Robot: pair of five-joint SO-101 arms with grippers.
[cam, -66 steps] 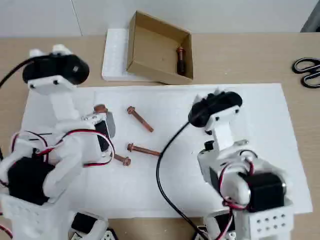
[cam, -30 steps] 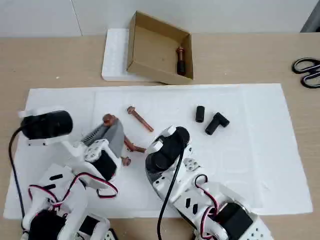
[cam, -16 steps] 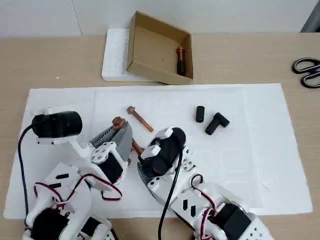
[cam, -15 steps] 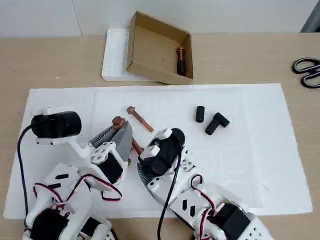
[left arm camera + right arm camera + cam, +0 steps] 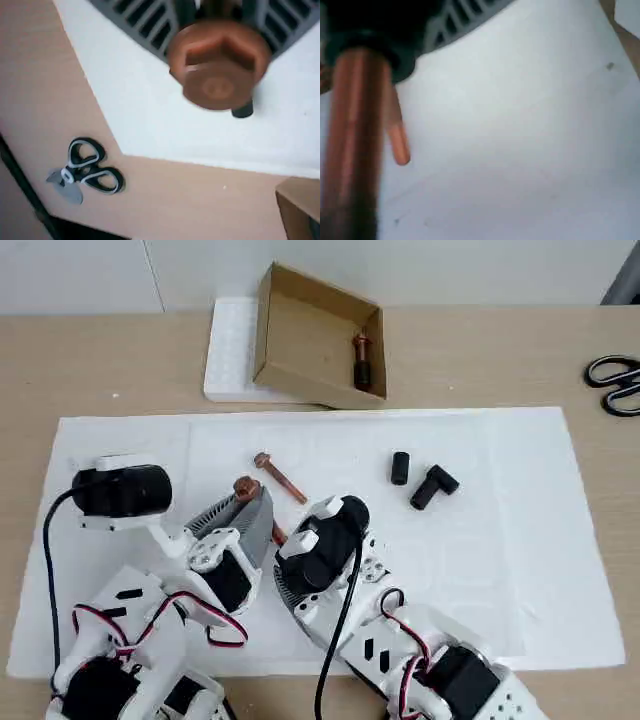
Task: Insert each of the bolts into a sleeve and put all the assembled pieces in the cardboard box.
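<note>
My left gripper is shut on a copper bolt. The bolt's hex head sits close up between the grey fingers. Just to its right, my right gripper is shut on a black sleeve, and a copper shaft comes out of that sleeve. One loose bolt lies on the white paper just beyond them. Three black sleeves lie farther right. The cardboard box at the back holds one assembled piece.
A white foam block lies against the box's left side. Scissors rest on the wooden table at the far right edge. Another bolt's shaft lies on the paper under the right gripper. Both arm bases crowd the paper's front edge.
The right arm has swung left from over the three sleeves, leaving them uncovered. The left gripper has carried its bolt right and forward until the grippers meet.
</note>
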